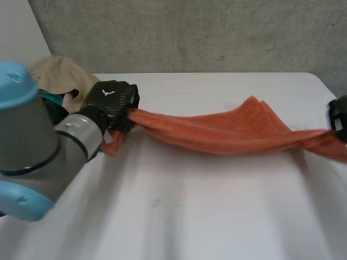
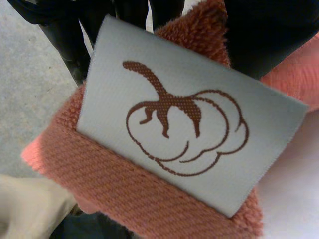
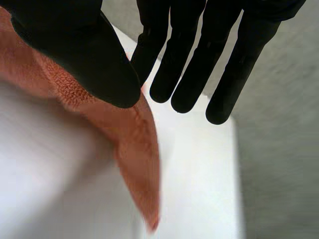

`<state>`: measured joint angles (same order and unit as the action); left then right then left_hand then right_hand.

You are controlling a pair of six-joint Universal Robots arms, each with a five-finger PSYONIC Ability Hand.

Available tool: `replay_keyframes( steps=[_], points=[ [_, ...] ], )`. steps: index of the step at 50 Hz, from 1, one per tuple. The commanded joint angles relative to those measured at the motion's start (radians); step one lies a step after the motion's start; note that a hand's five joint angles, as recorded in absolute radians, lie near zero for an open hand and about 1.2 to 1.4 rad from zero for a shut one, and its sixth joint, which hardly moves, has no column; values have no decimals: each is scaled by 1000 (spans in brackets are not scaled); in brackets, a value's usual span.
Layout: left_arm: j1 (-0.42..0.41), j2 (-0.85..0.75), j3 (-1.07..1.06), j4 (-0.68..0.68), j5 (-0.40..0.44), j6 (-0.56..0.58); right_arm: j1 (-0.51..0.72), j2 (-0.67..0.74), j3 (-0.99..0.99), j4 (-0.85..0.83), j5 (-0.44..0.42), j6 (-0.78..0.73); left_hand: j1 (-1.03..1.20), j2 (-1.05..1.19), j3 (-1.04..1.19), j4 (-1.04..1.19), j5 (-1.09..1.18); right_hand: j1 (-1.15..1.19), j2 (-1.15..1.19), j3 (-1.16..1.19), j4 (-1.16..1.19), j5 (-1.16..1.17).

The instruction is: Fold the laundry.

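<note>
Towel, judged soft, limp and light, is held stretched over the table, its labelled end clamped in the left hand and its far end pinched by the right hand under the thumb; corners are best gripped.

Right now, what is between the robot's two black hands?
The orange towel, stretched from the left hand to the right hand, each pinching one end. Its middle hangs above the white table, as the head view shows.

Black robot hand, grey arm
</note>
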<state>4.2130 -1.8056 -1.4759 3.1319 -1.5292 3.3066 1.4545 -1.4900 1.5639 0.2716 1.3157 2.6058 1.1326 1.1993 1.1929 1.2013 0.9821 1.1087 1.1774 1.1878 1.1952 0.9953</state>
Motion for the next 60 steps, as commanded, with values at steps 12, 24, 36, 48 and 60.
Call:
replay_keyframes(
  steps=[12,24,36,48,60],
  points=[
    [-11,-20,3,-182,4,8,3,83,-159,199,62,-315,264,197,203,195,240,288,219,209,201,226],
    [-19,-402,477,-50,-2,123,131,424,-462,-58,232,-328,264,197,203,195,240,288,219,209,201,226],
    [-45,-387,830,393,-6,182,167,344,-653,-618,283,-144,264,197,203,195,240,288,219,209,201,226],
    [-31,-264,449,223,-2,111,170,269,-328,-594,243,-122,264,197,203,195,240,288,219,209,201,226],
    [-64,-115,148,229,9,116,124,290,-163,-226,-19,-4,264,197,203,195,240,-746,-814,-825,-832,-807]
  ],
)
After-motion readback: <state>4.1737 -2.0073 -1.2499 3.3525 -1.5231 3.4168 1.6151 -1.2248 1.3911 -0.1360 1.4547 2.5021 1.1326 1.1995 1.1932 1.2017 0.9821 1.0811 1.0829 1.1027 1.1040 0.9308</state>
